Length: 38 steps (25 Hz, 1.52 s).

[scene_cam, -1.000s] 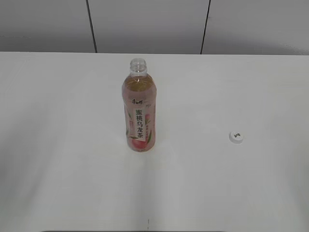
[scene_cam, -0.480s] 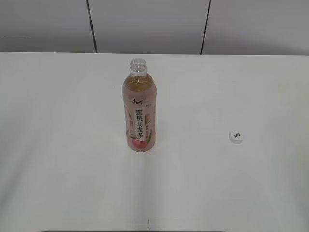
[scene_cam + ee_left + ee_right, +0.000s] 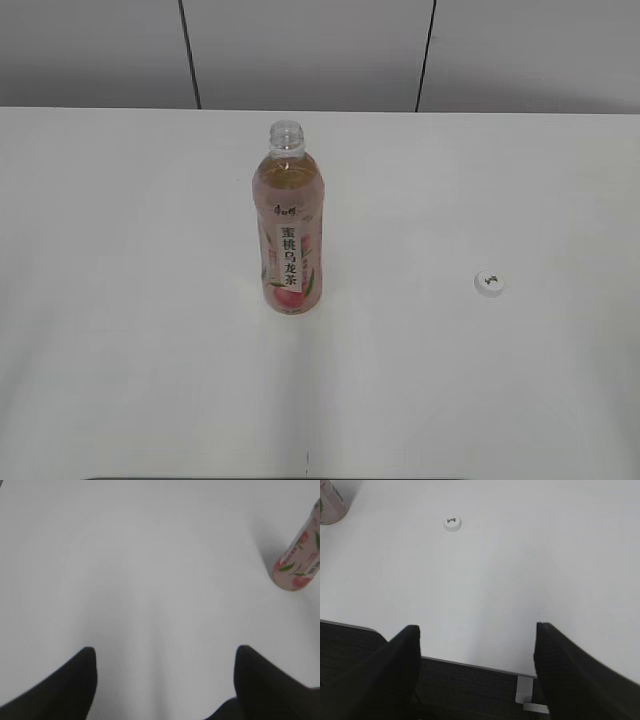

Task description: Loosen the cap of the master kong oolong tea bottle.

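Note:
The master kong oolong tea bottle (image 3: 289, 222) stands upright in the middle of the white table (image 3: 120, 300), its neck open with no cap on it. Its lower end shows at the right edge of the left wrist view (image 3: 300, 557) and at the top left corner of the right wrist view (image 3: 331, 502). The white cap (image 3: 489, 283) lies flat on the table to the right of the bottle, also seen in the right wrist view (image 3: 452, 523). My left gripper (image 3: 165, 655) is open and empty over bare table. My right gripper (image 3: 477, 632) is open and empty above the table's front edge. Neither gripper shows in the exterior view.
The table's front edge (image 3: 470, 664) runs under the right gripper, with a dark surface below it. A grey panelled wall (image 3: 300, 50) stands behind the table.

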Motion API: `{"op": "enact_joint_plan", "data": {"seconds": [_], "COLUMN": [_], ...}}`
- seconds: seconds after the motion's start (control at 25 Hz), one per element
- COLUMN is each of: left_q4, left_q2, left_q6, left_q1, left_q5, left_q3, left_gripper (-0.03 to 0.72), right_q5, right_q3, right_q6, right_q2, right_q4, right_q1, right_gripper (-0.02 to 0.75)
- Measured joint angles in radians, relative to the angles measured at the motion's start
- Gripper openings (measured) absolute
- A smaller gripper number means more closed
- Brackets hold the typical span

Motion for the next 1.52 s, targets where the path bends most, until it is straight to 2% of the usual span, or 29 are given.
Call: {"op": "enact_joint_plan", "data": {"seconds": [0.2,0.4,0.56,0.88,1.12,1.52], "left_q4": [0.008,-0.019,-0.043,-0.041,-0.042,-0.042], "left_q2": [-0.107,-0.161,-0.163,-0.163,-0.163,-0.191], "left_q6": [0.004,0.132,0.166,0.166,0.166,0.166], "left_q1": [0.001,0.001,0.001,0.001,0.001,0.036], "left_q5": [0.006,0.006,0.006,0.006,0.006,0.005], "left_q3": [0.0,0.0,0.0,0.006,0.006,0.006], "left_gripper": [0.487,0.417,0.387,0.381,0.37,0.338], "right_q5": [-0.001,-0.001,-0.001,-0.003,-0.003,-0.003], "right_q3": [0.0,0.0,0.0,0.0,0.0,0.0], "right_q6": [0.0,0.0,0.0,0.0,0.0,0.0], "right_q2": [-0.001,-0.001,-0.001,-0.006,-0.121,-0.178], "right_q4": [0.0,0.0,0.0,0.0,0.0,0.0], "right_q1": [0.0,0.0,0.0,-0.002,-0.101,-0.119], "right_gripper": [0.533,0.533,0.533,0.533,0.533,0.533]}}
